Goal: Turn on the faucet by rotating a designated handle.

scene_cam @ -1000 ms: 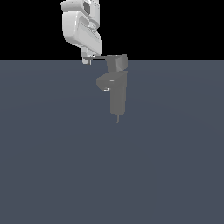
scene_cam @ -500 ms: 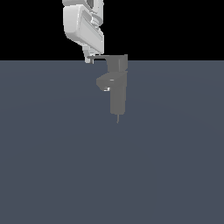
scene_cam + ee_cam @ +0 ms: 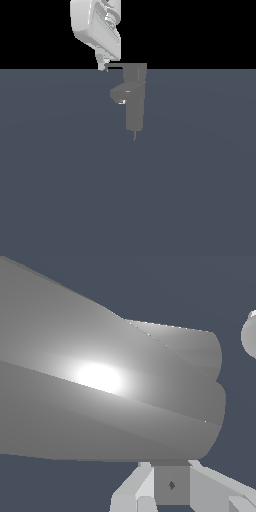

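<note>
The grey faucet [image 3: 135, 102] stands upright in the middle of the exterior view, its short spout stub [image 3: 121, 93] pointing to that view's left. The handle [image 3: 116, 65] is a thin flat bar jutting left from the blocky cap. My white gripper [image 3: 103, 67] comes down from above with its fingertips at the bar's free end, touching or nearly touching it. The fingers look shut with nothing held. In the wrist view a large grey faucet surface [image 3: 100, 386] fills most of the frame, just beyond my fingertips [image 3: 165, 496].
A flat blue-grey floor [image 3: 60, 175] spreads around the faucet under a black background. A rounded grey part [image 3: 249, 333] shows at the edge of the wrist view.
My gripper has shifted slightly to the exterior view's right, closing on the handle's end, and the hand has tilted a little. The faucet and handle look barely changed.
</note>
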You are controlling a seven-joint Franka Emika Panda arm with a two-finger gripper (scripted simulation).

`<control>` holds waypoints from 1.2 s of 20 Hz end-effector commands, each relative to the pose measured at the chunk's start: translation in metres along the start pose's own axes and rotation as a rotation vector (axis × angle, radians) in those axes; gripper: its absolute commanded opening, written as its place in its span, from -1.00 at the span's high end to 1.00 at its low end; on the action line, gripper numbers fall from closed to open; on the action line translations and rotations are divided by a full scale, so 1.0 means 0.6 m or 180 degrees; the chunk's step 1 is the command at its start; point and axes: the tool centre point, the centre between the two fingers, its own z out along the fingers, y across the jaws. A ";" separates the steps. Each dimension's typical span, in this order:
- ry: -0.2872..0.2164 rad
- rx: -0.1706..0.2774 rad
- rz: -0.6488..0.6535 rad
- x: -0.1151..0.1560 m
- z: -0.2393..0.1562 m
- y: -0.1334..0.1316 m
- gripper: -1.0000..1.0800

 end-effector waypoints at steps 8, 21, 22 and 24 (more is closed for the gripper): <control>0.0002 0.0002 0.0001 0.047 -0.001 0.014 1.00; -0.0005 0.0014 0.0022 0.184 -0.006 0.021 1.00; -0.0005 0.0015 0.0024 0.195 -0.006 0.021 1.00; 0.0006 -0.0004 -0.0081 0.155 -0.001 0.027 1.00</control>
